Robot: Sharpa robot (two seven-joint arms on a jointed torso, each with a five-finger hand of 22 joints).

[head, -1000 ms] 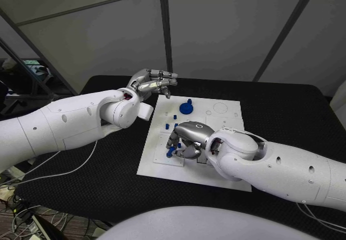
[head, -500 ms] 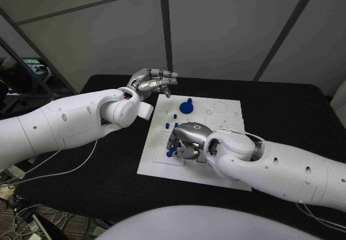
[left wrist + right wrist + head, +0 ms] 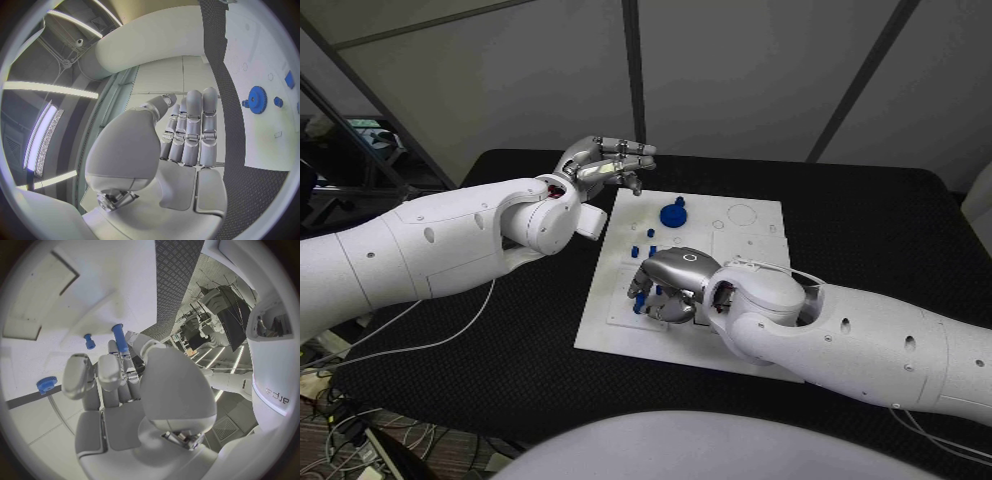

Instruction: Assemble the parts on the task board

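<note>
Fingers of right hand (image 3: 668,287) pinch blue peg (image 3: 120,340) over task board (image 3: 620,322), gear (image 3: 674,213) nearby; left hand (image 3: 603,165) curled, holding nothing.

White task board (image 3: 620,300) on black bench (image 3: 473,370), blue gear (image 3: 674,213) and blue pin (image 3: 120,339), silver fingers (image 3: 106,372) on white arms.

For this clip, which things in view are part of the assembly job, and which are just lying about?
Part of the job:
- task board
- blue peg held by the right robot hand
- blue gear on the board
- small blue pegs standing in the board

Just lying about:
- black table
- white cable
</note>
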